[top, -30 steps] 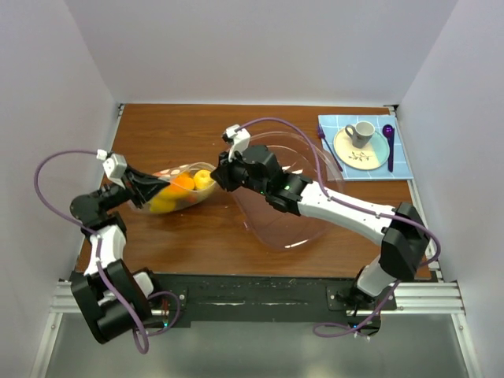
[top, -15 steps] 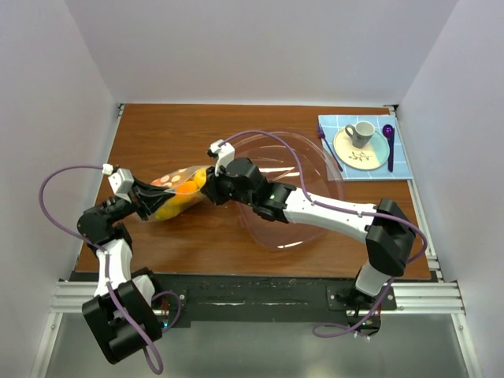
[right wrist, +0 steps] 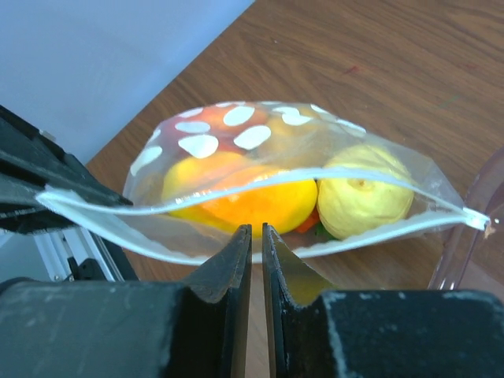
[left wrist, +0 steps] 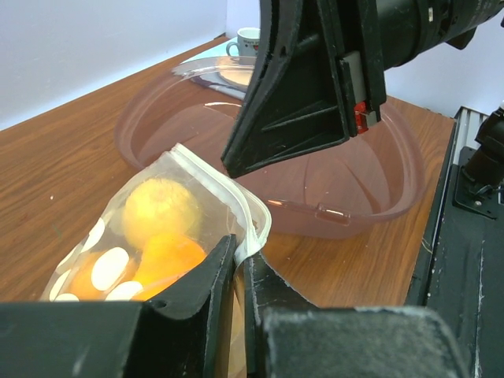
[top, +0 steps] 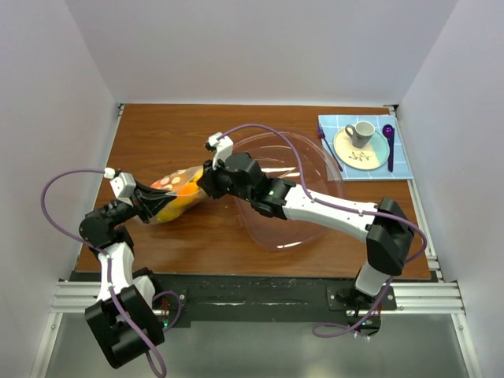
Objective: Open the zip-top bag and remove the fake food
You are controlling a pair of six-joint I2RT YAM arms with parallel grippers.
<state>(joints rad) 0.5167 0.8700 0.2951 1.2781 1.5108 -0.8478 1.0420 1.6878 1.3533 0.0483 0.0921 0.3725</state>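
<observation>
Right wrist view hides the spot that matters most: the right gripper (right wrist: 253,236), fingers drawn to a thin slit, covers the stretch of near lip of the clear, crinkly, white-dotted plastic zip-top bag (right wrist: 244,134) that bows down to its tips. It looks clamped on that lip, but the contact itself is out of sight. The bag's mouth gapes narrowly, and through the film shows the fake food (right wrist: 252,197), rounded orange and yellow plastic pieces still inside; a bit of red and green between them is too covered to name. In the left wrist view the left gripper (left wrist: 239,272) has its fingers nearly together, pinched on the white zip strip at the bag's end, and they cut off the bag's lower part. From above, the bag lies slanted left of centre over the brown wooden table (top: 157,134), strung between the two grippers; whether it rests on the wood cannot be told. Just to its right stands a large rigid pink-tinted transparent bowl (top: 299,157), which the right arm reaches across. In the far right corner a blue checked mat (top: 403,169) carries a pale plate (top: 362,159) with a grey cup (top: 361,131), a purple spoon (top: 388,146) and a purple fork (top: 329,150). Since a second ago the right gripper has moved left, away from the bowl, and the bag has tilted more steeply.
</observation>
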